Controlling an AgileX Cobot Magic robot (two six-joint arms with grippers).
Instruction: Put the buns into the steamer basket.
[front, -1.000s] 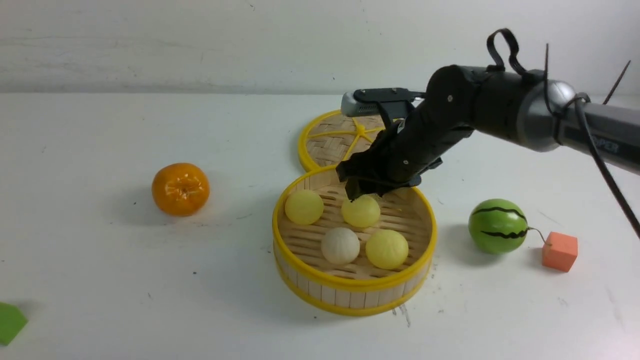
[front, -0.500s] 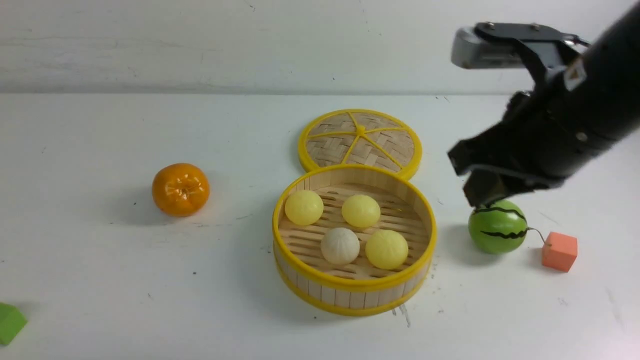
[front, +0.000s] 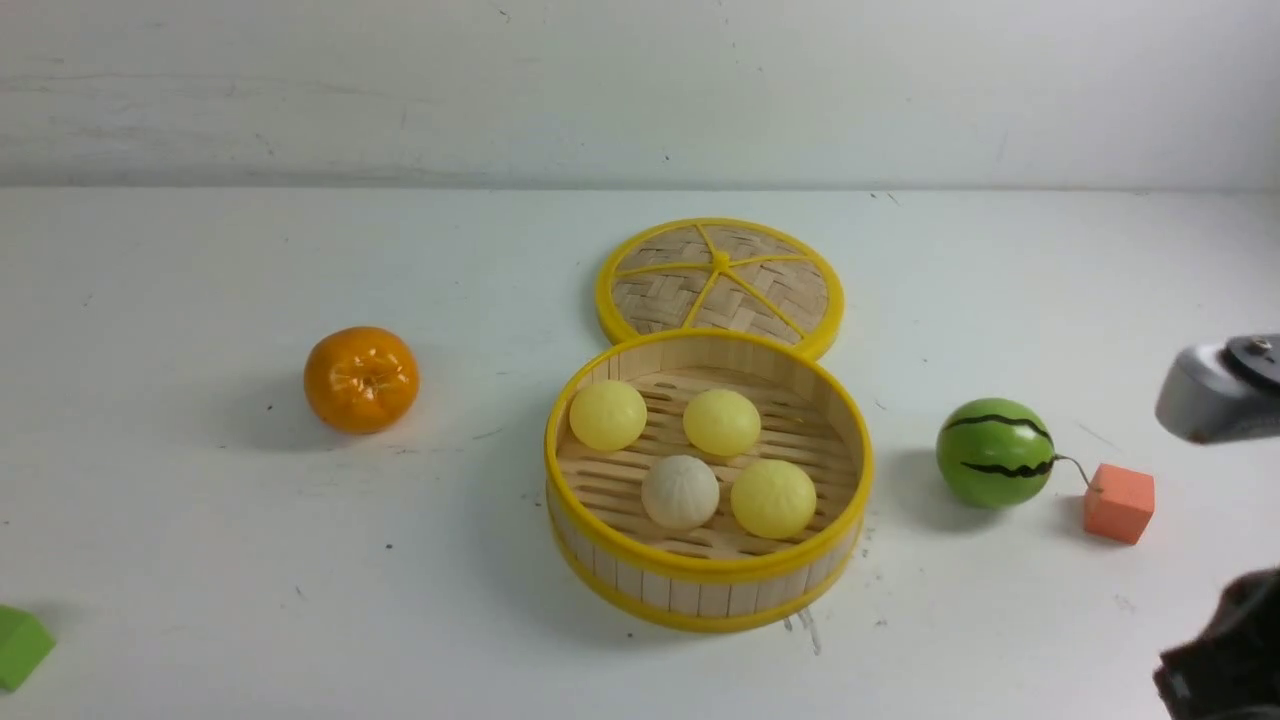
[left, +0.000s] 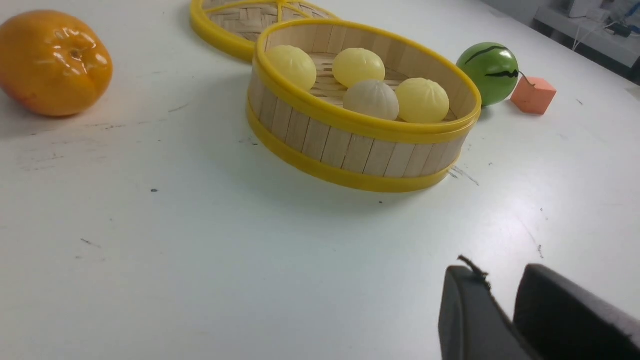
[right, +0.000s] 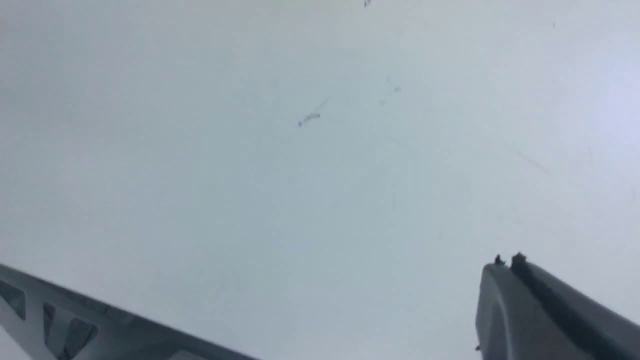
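The steamer basket (front: 700, 585) stands mid-table, and several buns lie inside it: pale yellow ones (front: 608, 414), (front: 721, 422), (front: 773, 497) and an off-white one (front: 680, 491). The left wrist view shows the same basket (left: 350, 150) with the buns in it. My left gripper (left: 500, 280) hovers low over bare table, well short of the basket, slightly open with nothing between its fingers. My right gripper (right: 507, 260) is shut and empty over bare table. Only the right arm's wrist (front: 1215, 390) shows, at the front view's right edge.
The flat woven lid (front: 720, 275) lies just behind the basket. A tangerine (front: 361, 378) sits to the left. A green watermelon ball (front: 995, 452) and an orange cube (front: 1119, 502) sit to the right. A green block (front: 18, 645) is at the near left edge.
My right arm has pulled away from over the basket, rightward and back to the near right edge, and its gripper has shut empty. The buns have stayed put.
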